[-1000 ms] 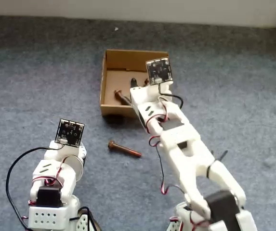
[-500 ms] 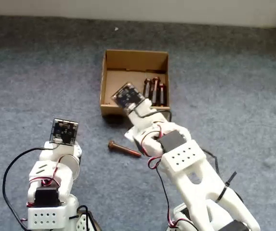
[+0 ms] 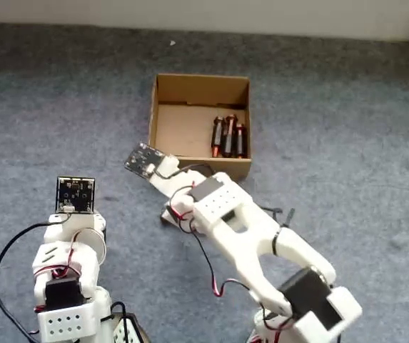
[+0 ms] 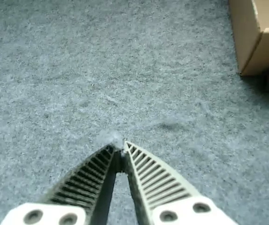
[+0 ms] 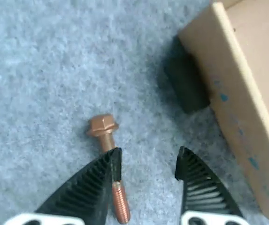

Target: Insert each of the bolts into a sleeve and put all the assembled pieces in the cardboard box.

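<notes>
Bolt, copper-coloured and flange-headed, is seen lying flat on the grey table, directly under the right end effector. This end effector is spread wide and holds nothing. One of its jaws lies over the shank, so the open gap falls beside the bolt instead of around it. The head points ahead of the fingertips and the threaded end back toward the wrist. The bolt is judged to be solid metal: stiff, dense for its bulk, unlikely to be harmed by a firm squeeze, but round and liable to roll or twist between ribbed jaws. The plain shank just under the head is judged the best place to be gripped, so that the threaded end is left free for a sleeve. Because it lies low in the soft pile, the tips would have to be pressed down close to the table. Beyond the other jaw, near by, the wall of the cardboard box stands, with a dark sleeve-like piece at its foot, so little sideways room is offered there. More open table is found on the bolt's far side. Assembled pieces already lie in the box. The left end effector is held well apart over bare table, closed with tips meeting and nothing between them.
</notes>
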Robot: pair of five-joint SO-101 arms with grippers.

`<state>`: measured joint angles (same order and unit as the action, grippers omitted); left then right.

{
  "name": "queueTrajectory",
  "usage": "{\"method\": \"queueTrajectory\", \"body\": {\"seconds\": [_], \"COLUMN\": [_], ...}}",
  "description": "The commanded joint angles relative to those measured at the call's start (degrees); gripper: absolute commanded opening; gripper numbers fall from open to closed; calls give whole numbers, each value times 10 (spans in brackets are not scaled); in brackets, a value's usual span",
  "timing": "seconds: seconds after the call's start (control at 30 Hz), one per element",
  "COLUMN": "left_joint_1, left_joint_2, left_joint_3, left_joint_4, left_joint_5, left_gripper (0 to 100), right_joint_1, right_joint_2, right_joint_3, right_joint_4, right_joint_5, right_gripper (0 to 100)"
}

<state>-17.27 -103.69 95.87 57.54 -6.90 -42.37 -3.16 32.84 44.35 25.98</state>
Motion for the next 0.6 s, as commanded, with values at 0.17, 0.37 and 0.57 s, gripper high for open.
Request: {"method": "queueTrajectory", "body": {"seconds": [0.17, 0.37, 0.57], "left_joint_1": [-6, -5, -3], "left_joint_2": [-4, -4, -4], "left_joint_3": [-7, -7, -7], "left_joint_4": [-11, -11, -11], "left_joint_5": [-4, -4, -4], "left_gripper": [7, 7, 7], "right_joint_1": [-6, -6, -3], "right_joint_2": [54, 149, 217], "right_joint_3": [-113, -169, -229], "right_joint_4": [1, 1, 1], "right_joint_5": [21, 62, 62], "right_gripper": [180, 180, 180]}}
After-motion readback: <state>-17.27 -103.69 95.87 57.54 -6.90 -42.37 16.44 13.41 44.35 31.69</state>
